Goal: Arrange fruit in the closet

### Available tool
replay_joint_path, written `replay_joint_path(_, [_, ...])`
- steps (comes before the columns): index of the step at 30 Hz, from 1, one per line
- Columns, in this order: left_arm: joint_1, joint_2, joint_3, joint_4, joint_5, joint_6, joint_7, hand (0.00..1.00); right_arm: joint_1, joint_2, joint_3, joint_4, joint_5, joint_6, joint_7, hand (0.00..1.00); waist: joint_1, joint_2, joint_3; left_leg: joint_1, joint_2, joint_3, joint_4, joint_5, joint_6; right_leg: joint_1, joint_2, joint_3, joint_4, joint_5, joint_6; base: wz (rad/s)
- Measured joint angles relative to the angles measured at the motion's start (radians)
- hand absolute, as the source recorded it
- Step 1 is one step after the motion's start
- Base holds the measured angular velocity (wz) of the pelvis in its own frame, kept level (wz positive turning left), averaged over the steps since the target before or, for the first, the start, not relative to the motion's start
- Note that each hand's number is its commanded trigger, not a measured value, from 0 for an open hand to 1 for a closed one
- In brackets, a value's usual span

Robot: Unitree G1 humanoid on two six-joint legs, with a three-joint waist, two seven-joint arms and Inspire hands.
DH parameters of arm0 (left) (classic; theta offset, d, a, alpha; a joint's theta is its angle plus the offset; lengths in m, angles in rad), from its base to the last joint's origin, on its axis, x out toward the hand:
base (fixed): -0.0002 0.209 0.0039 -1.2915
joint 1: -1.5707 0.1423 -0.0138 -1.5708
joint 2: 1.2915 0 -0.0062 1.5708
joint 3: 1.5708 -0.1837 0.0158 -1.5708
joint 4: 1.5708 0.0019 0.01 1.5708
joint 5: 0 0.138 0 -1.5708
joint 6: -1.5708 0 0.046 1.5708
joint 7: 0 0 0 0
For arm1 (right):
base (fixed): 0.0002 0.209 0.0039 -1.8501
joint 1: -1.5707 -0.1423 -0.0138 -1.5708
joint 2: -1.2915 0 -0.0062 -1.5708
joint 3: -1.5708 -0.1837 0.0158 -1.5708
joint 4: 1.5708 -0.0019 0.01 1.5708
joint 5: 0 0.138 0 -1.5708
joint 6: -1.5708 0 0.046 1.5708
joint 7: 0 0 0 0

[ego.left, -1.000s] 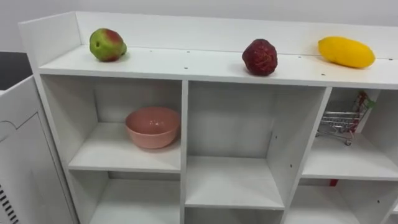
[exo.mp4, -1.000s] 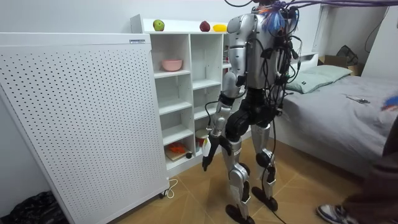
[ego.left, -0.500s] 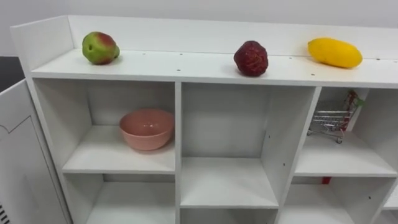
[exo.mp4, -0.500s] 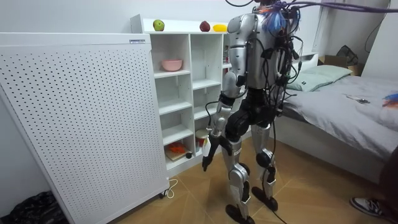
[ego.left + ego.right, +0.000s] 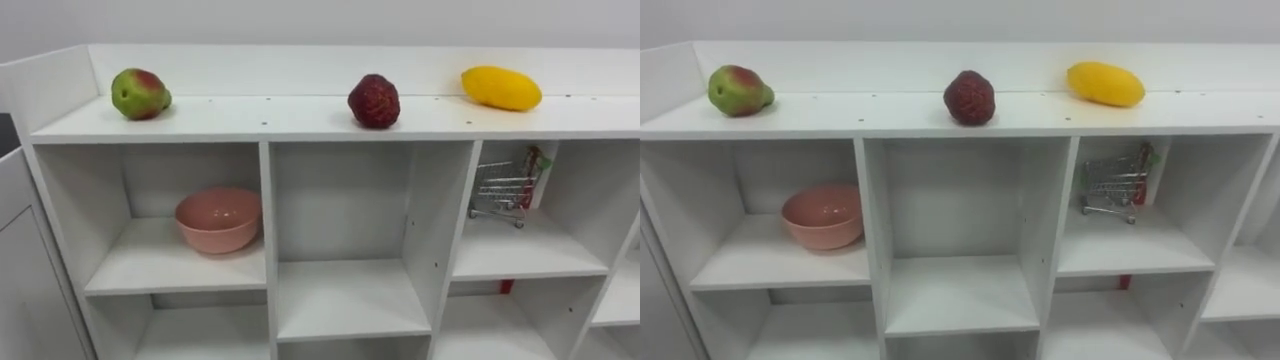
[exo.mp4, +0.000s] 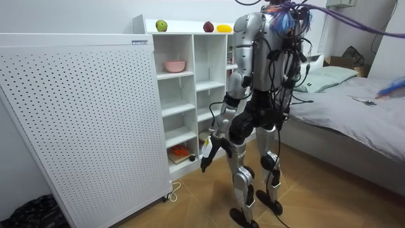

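Three fruits lie on top of the white shelf unit: a green and red pear at the left, a dark red fruit in the middle and a yellow mango at the right. In the room view I stand facing this unit. My left hand hangs low beside my thigh, open and holding nothing.
A pink bowl sits in the upper left compartment, and a small wire shopping cart in the upper right one. The middle compartment holds nothing. A white perforated panel stands left of the unit, and a bed is to my right.
The eye view has shifted, so the shelf sits further left and more level. My left hand swung slightly forward. A person at the room view's right edge has gone out of the picture.
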Motion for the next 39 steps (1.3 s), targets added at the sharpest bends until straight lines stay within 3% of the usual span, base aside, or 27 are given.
replay_joint_path(3, [-0.002,0.002,0.000,-0.012,0.001,-0.005,-0.001,0.00,-0.017,-0.003,-0.005,-0.103,-0.021,-0.009,-0.066,0.00,-0.004,-0.004,-0.0019,-0.012,0.000,-0.001,0.002,0.000,0.000,-0.011,0.000,0.000,0.001,0.000,0.000,-0.04])
replay_joint_path(9, [0.018,0.004,-0.002,-0.036,0.000,-0.019,-0.001,0.00,-0.020,-0.004,-0.015,-0.466,-0.053,-0.016,-0.189,0.00,-0.001,-0.008,-0.0035,-0.015,0.000,0.000,0.004,0.001,0.001,-0.021,0.002,0.000,0.001,0.001,-0.001,-0.03])
replay_joint_path(13, [0.023,0.006,-0.004,-0.046,0.000,-0.019,0.005,0.00,-0.017,-0.004,-0.013,-0.735,-0.192,-0.029,-0.258,0.00,0.002,-0.010,-0.0095,-0.015,0.000,0.000,0.003,0.001,0.001,-0.027,0.002,-0.003,0.001,0.001,-0.001,0.00])
replay_joint_path(16, [0.037,0.009,-0.022,-0.047,0.000,-0.020,0.023,0.00,-0.015,-0.004,-0.005,-0.886,-0.243,-0.047,-0.295,0.00,0.007,-0.020,-0.0104,-0.012,0.001,0.004,0.002,0.001,0.001,-0.031,0.003,0.001,0.000,0.001,-0.001,0.00])
replay_joint_path(20, [0.039,0.006,-0.030,-0.042,0.000,-0.029,0.022,0.00,-0.009,-0.004,0.009,-1.089,-0.396,-0.081,-0.336,0.00,0.024,-0.015,-0.0091,-0.019,0.001,0.006,0.001,0.001,0.001,-0.036,0.003,0.005,0.002,0.001,-0.001,-0.06])
replay_joint_path(26, [0.039,0.007,-0.060,-0.037,-0.001,-0.046,0.021,0.00,-0.034,-0.008,0.052,-1.215,-0.494,-0.116,-0.371,0.00,0.030,0.003,-0.0136,-0.022,0.002,0.006,0.004,0.002,0.000,-0.033,0.003,-0.003,0.004,0.001,-0.001,0.00])
replay_joint_path(33, [0.046,0.007,-0.072,-0.047,0.001,-0.061,0.002,0.00,-0.094,-0.009,0.070,-1.290,-0.498,-0.120,-0.366,0.00,0.037,-0.004,-0.0124,-0.034,0.003,0.004,0.002,0.002,0.001,-0.054,0.004,-0.003,0.018,0.001,-0.001,-0.03])
replay_joint_path(39, [0.029,0.007,-0.072,-0.038,0.000,-0.067,-0.020,0.00,-0.119,-0.053,0.091,-1.400,-0.510,-0.148,-0.344,0.00,0.058,-0.012,-0.0087,-0.031,0.003,-0.002,0.000,0.002,0.001,-0.049,0.005,-0.014,0.016,0.001,-0.001,0.04])
